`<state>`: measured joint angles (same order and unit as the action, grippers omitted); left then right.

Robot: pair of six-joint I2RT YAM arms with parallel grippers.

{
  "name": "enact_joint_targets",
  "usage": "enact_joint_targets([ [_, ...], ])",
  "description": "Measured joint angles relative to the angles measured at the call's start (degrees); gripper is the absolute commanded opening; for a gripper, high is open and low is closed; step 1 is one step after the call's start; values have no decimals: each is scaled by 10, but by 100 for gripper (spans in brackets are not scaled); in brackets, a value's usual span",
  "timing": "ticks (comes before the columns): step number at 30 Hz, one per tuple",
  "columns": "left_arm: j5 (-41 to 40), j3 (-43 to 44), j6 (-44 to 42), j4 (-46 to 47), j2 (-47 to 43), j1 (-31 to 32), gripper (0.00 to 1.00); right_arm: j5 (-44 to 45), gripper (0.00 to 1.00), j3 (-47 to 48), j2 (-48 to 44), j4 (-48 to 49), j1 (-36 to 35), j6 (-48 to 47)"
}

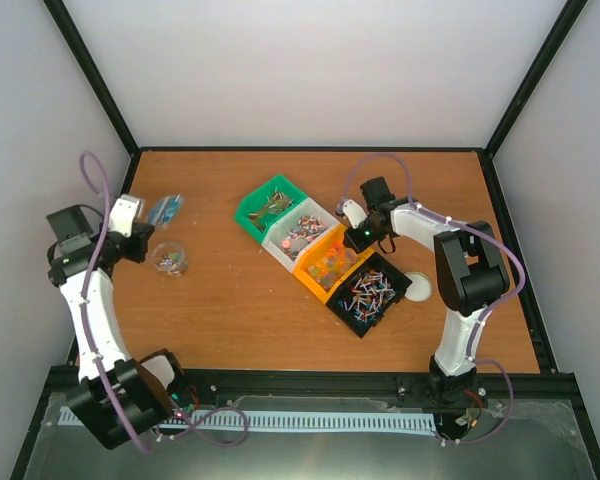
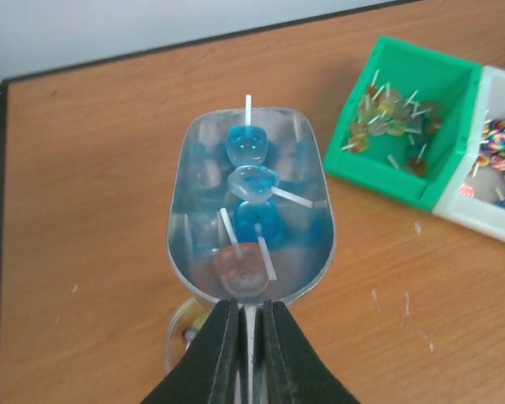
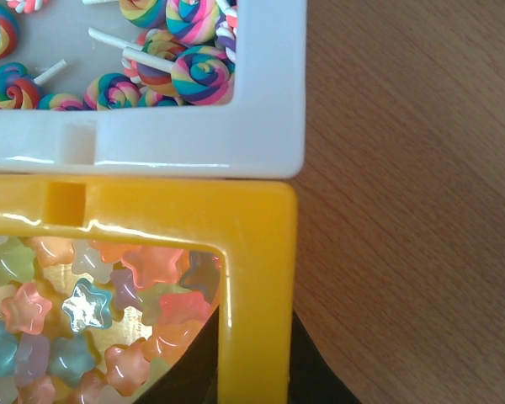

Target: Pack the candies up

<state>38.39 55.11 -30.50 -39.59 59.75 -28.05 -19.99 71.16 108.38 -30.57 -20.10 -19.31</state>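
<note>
Far left of the counter [image 1: 230,300], we find the left gripper [image 2: 250,313] clamped tight on the handle of a metal scoop [image 2: 189,194]. The scoop carries a few candies [image 2: 251,178] (blue lollipops, plus one brownish) lined up along its trough. Its long axis runs straight out from the gripper, mouth toward the far side, with the green bin [image 2: 379,170] off to its right.

A small clear cup [image 1: 154,258] with a few sweets in it sits just beside the scoop, on the near side. The wrist camera shows only a sliver of its rim under the handle. We judge the coming move turns on this: the cup lies back beneath the gripper, not ahead of the scoop's lip, and the left arm is by far the nearer.

Rightward, the green bin, white bin [image 3: 269,84], orange bin [image 3: 252,252] and black bin [image 1: 344,320] stand in a diagonal row, all holding candies. The right gripper [image 3: 252,353] is closed on the orange bin's rim near the white bin, well apart from the cup.
</note>
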Motion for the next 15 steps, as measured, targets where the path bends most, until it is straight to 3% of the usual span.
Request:
enact_joint_targets([
  [7,19,0,-132,-130,-26,-129,1,0,3,6,3,-7,1,-5],
  [15,16,-7,-238,-202,-22,-159,1,0,3,11,6,-12,2,-10],
])
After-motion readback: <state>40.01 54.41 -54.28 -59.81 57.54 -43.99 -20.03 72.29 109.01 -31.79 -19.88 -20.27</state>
